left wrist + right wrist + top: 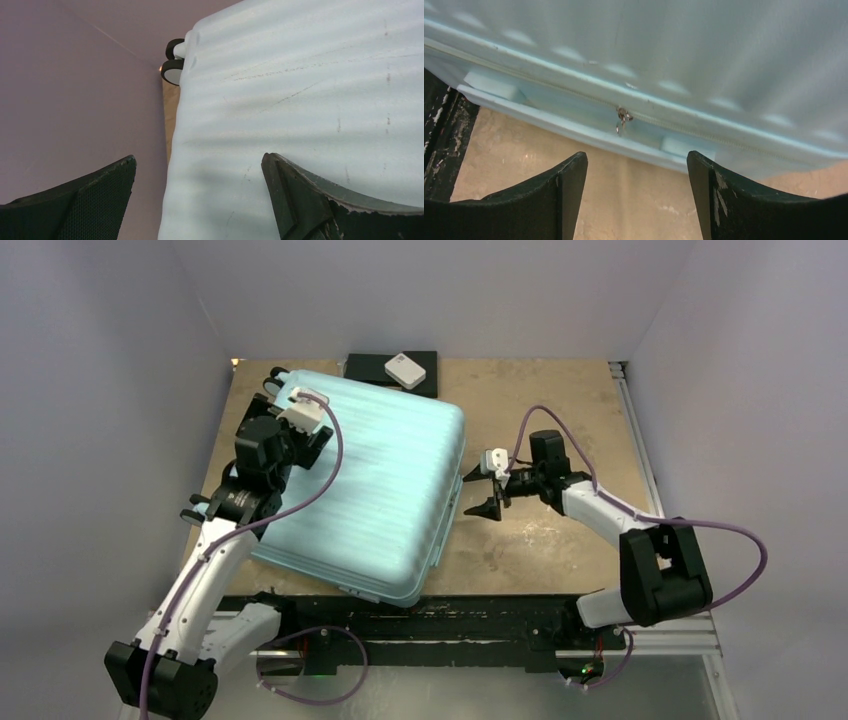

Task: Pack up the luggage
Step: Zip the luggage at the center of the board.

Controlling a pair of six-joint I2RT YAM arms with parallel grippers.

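The luggage (375, 485) is a large pale mint ribbed suitcase lying flat and closed on the table, filling its left half. Its black-and-white wheels (173, 70) point to the far left corner. My left gripper (300, 425) hovers over the case's far left part, open; in the left wrist view the shell's left edge (172, 165) runs between the spread jaws (199, 160). My right gripper (476, 492) sits low beside the case's right side, open and empty. In the right wrist view a small metal zipper pull (623, 117) hangs on the side seam just beyond the gripper (637, 155).
A flat black item (365, 367) with a small white box (405, 369) on it lies at the back, just behind the case. White walls close in on the left, back and right. A black rail (470, 618) runs along the near edge.
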